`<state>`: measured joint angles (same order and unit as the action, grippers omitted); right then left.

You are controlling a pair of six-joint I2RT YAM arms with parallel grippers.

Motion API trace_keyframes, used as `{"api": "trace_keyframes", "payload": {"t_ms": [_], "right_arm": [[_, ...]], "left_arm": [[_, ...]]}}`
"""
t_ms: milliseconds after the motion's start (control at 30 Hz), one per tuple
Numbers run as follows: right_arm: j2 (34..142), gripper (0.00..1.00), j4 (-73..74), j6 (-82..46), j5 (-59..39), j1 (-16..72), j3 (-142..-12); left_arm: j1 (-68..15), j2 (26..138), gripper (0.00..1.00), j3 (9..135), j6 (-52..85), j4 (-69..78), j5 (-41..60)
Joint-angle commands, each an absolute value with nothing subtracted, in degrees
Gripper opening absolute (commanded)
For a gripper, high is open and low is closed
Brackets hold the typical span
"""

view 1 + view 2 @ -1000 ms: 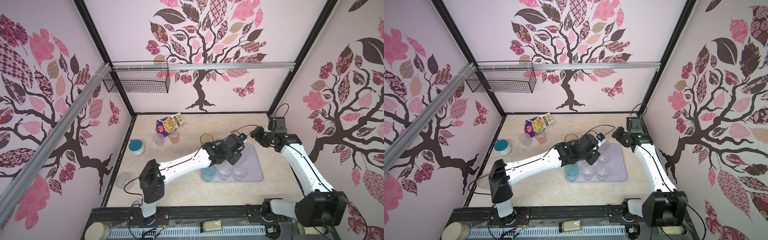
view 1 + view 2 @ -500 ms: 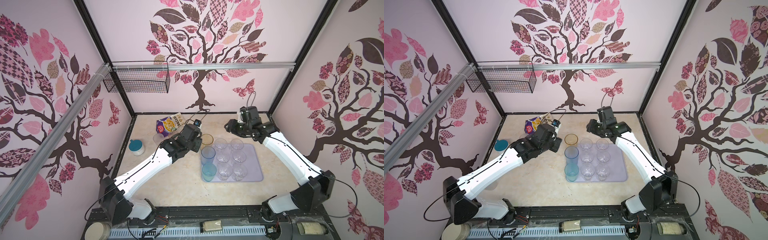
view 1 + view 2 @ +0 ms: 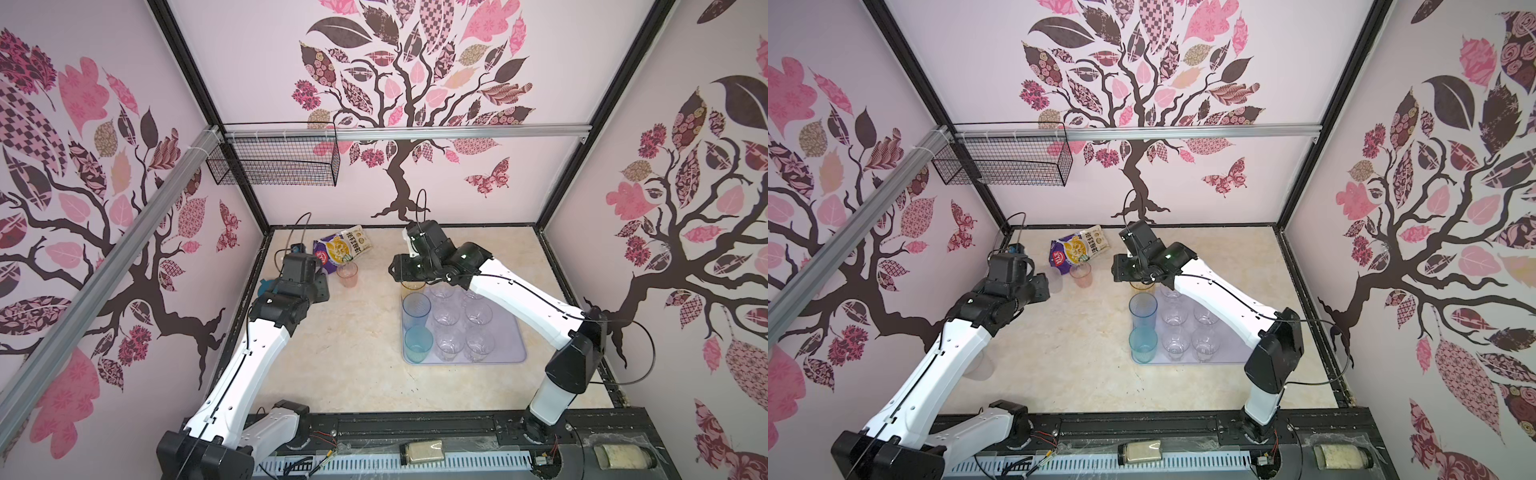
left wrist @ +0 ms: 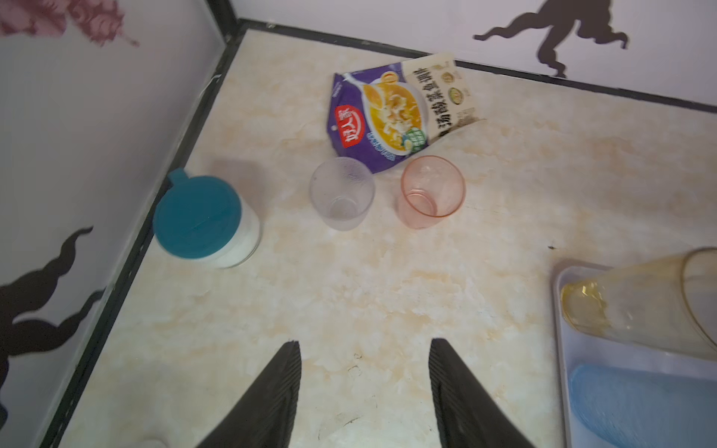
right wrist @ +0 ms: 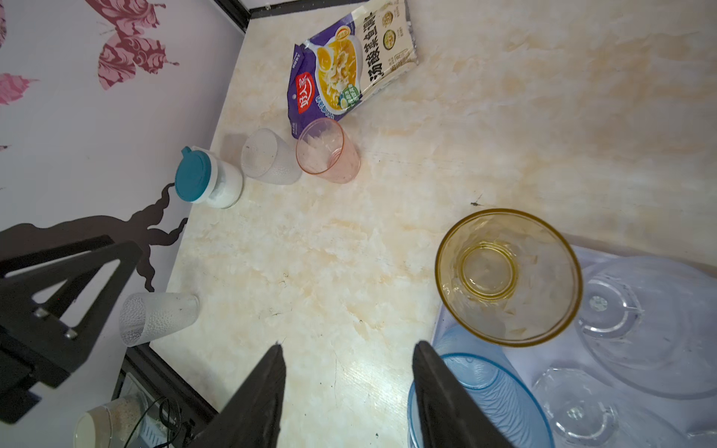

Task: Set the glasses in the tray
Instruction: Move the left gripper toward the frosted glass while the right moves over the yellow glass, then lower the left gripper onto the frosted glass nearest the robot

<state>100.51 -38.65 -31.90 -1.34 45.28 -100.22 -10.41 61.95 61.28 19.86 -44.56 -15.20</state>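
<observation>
Nearest the robot's base, a lone frosted tumbler [image 5: 157,316] sits on the worktop [image 3: 353,353] by the left wall. The lavender tray [image 3: 509,351] lies right of centre. It holds a teal tumbler [image 3: 417,345] at its near left corner, a tall blue tumbler [image 3: 415,309] behind that, and an amber tumbler [image 5: 508,277] at the far left corner. Six clear ribbed tumblers [image 3: 448,316] fill two columns beside them. The right tool [image 5: 349,345] hovers by the amber tumbler, its jaws spread with nothing between them. The left tool [image 4: 364,343] hangs over bare worktop, also released and empty. Beyond it, outside the tray, a white jar with a teal lid [image 4: 205,221], a second frosted tumbler [image 4: 341,194] and a pink tumbler [image 4: 432,192] stand in a row. A seasoning packet [image 4: 392,112] lies flat just behind them, near the back wall.
</observation>
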Motion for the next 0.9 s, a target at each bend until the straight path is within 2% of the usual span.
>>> {"api": "trace_keyframes", "payload": {"t_ms": [0,67,167,333,600,733,867], "right_arm": [[103.17,0.56,-39.67,-31.54,-1.94,46.49,-102.21],[103.36,0.56,-39.08,-31.53,-2.12,46.71,-101.81],[103.90,0.56,-38.50,-31.63,-2.71,46.82,-101.62],[105.43,0.56,-38.49,-31.56,-4.39,47.35,-102.12],[106.39,0.56,-38.15,-31.44,-5.57,48.24,-101.72],[106.10,0.56,-38.31,-31.29,-5.65,48.38,-100.66],[105.66,0.56,-38.87,-30.99,-5.17,48.38,-100.34]], "left_arm": [[-7.69,61.14,0.60,59.67,27.95,-50.25,-17.54],[-7.56,62.00,0.60,60.64,30.57,-54.04,-22.92],[-6.37,63.28,0.67,60.85,33.89,-58.37,-28.95],[7.02,59.64,0.70,55.72,37.46,-54.94,-18.24],[7.40,61.75,0.71,53.44,46.39,-59.96,-26.58],[7.79,63.47,0.70,52.68,45.35,-57.67,-26.48],[11.68,65.76,0.69,50.70,45.35,-55.21,-23.61]]}}
